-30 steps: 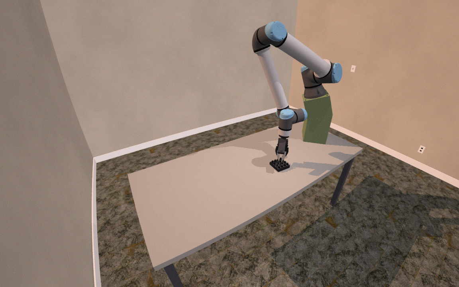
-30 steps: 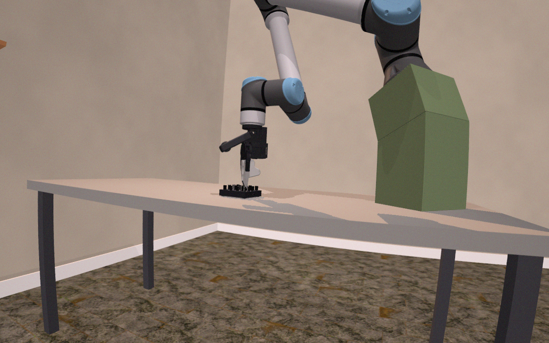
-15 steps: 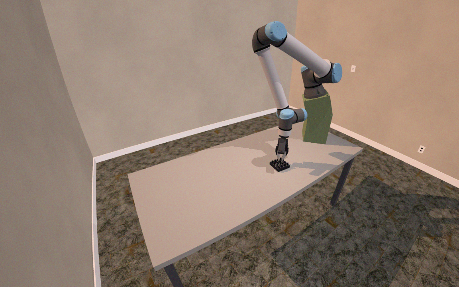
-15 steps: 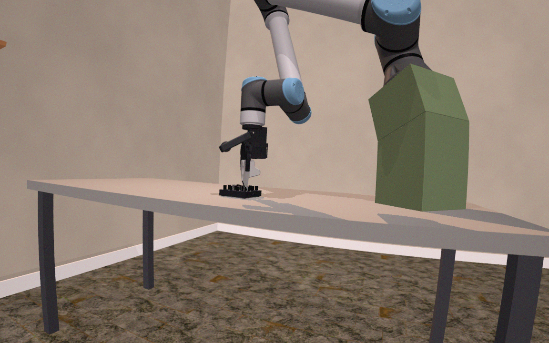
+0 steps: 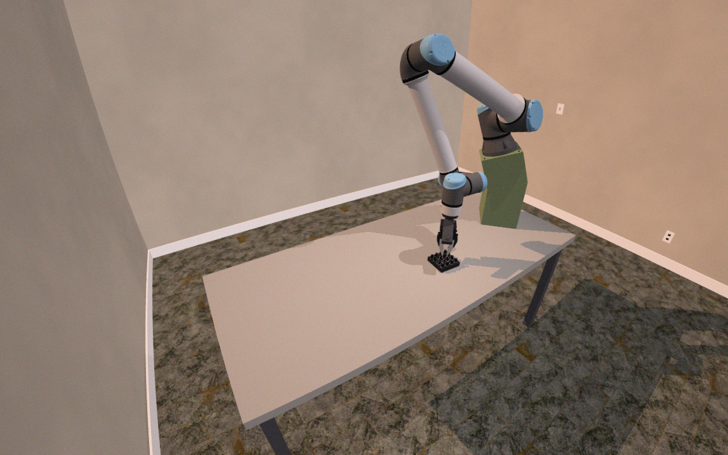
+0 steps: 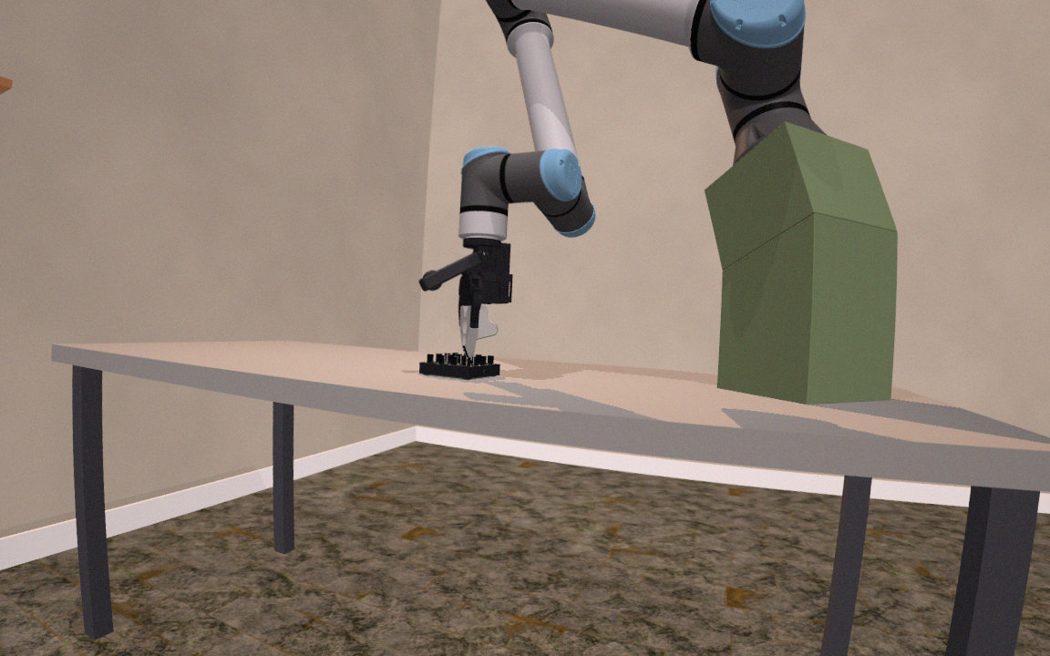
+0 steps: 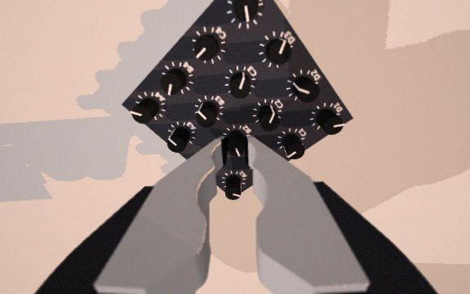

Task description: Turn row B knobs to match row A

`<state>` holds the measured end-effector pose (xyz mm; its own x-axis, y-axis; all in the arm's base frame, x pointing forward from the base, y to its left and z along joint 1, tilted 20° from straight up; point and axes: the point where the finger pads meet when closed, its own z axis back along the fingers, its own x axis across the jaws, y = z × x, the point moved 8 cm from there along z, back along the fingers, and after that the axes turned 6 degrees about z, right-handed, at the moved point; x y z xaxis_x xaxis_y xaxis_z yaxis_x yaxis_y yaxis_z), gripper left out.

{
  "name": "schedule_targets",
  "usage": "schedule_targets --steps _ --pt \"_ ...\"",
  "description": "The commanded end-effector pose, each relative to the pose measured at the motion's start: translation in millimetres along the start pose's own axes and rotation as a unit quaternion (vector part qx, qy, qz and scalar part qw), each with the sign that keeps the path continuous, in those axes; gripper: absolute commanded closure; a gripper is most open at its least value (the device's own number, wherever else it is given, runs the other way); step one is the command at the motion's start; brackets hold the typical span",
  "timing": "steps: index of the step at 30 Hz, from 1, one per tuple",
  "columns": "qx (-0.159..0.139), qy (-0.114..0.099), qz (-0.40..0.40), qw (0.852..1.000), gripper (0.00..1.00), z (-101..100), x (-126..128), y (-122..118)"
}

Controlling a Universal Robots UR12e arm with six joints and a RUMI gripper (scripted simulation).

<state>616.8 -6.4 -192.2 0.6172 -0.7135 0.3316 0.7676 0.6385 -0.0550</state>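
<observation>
gripper clamped on knob b2, its flanks hidden by fingers

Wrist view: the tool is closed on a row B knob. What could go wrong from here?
1. The tool grips knob B2 only with its tips, so it may slip while turning.
2. Its fingers stand close to the row A knob and knob C1; a twist might nudge them.

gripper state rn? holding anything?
Gripper: shut on a knob of the knob box; its label is too blurred to read for sure.
</observation>
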Motion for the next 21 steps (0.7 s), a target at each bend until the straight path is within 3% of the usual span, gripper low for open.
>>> schedule_targets --steps 1,21 --pt "0.0 0.0 0.019 1.0 0.96 0.4 -0.1 0.2" --pt "0.0 0.0 0.151 0.989 0.96 0.4 -1.3 0.1"
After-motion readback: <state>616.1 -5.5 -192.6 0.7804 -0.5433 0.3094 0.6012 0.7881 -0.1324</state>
